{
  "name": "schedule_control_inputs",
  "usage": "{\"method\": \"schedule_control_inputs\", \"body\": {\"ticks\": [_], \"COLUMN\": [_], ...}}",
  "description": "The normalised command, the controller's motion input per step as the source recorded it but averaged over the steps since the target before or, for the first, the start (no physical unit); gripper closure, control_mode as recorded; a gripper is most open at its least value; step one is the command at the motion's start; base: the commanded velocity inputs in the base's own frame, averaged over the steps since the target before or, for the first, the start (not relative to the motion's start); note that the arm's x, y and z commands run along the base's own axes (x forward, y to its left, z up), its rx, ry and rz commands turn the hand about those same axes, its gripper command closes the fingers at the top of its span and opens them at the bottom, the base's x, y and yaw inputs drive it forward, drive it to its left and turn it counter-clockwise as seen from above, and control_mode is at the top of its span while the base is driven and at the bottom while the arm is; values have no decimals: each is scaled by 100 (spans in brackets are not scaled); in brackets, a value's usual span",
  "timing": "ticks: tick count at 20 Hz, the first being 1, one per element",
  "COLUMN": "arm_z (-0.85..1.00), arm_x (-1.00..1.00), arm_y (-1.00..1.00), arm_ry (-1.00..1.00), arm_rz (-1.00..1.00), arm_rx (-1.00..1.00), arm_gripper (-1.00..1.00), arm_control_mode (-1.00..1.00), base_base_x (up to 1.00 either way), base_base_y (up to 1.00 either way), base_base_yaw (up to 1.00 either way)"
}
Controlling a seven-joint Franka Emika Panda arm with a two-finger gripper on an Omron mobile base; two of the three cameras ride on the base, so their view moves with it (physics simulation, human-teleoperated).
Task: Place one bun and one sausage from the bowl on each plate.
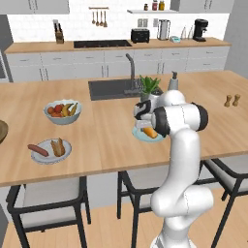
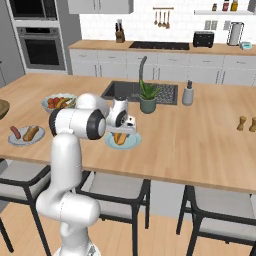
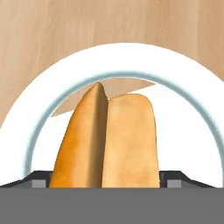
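Observation:
On the light blue plate (image 1: 140, 137) (image 2: 131, 145) (image 3: 122, 57) lies a golden split bun (image 1: 151, 132) (image 2: 119, 138) (image 3: 109, 135). My gripper (image 1: 144, 125) (image 2: 125, 131) (image 3: 107, 179) is down around it, holding it, with a dark fingertip on each side of the bun's near end. The pale grey-white plate (image 1: 51, 161) (image 2: 22, 143) at the left carries a sausage (image 1: 38, 150) (image 2: 15, 132) and a bun (image 1: 58, 147) (image 2: 31, 133). Only a sliver of the brown wooden bowl (image 1: 1, 130) (image 2: 2, 107) shows at the left edge; its contents are out of view.
A pale bowl of fruit (image 1: 63, 112) (image 2: 59, 102) stands behind the grey-white plate. Behind the blue plate are a potted plant (image 1: 150, 89) (image 2: 148, 97), the sink (image 1: 114, 87) and a soap dispenser (image 1: 173, 80) (image 2: 188, 93). Two shakers (image 1: 231, 100) (image 2: 247, 123) stand far right. Stools line the counter's near edge.

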Motion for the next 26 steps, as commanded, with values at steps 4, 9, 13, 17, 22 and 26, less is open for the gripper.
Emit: {"method": "schedule_control_inputs", "body": {"ticks": [4,9,13,17,22,26], "arm_z": [-7,8,63,77,92,88], "arm_x": [8,10,0,0,-38,-79], "arm_y": [-3,0,0,10,22,52], "arm_ry": [-16,-9,16,29,19,10], "arm_rz": [0,1,2,9,15,17], "arm_rx": [7,2,-1,-10,-6,-7], "arm_gripper": [100,-100,-100,-100,-100,-100], "arm_control_mode": [-100,-100,-100,-100,-100,-100], "base_base_x": [0,0,0,0,0,0], "base_base_y": [0,0,0,0,0,0], "base_base_yaw": [0,0,0,0,0,0]}}
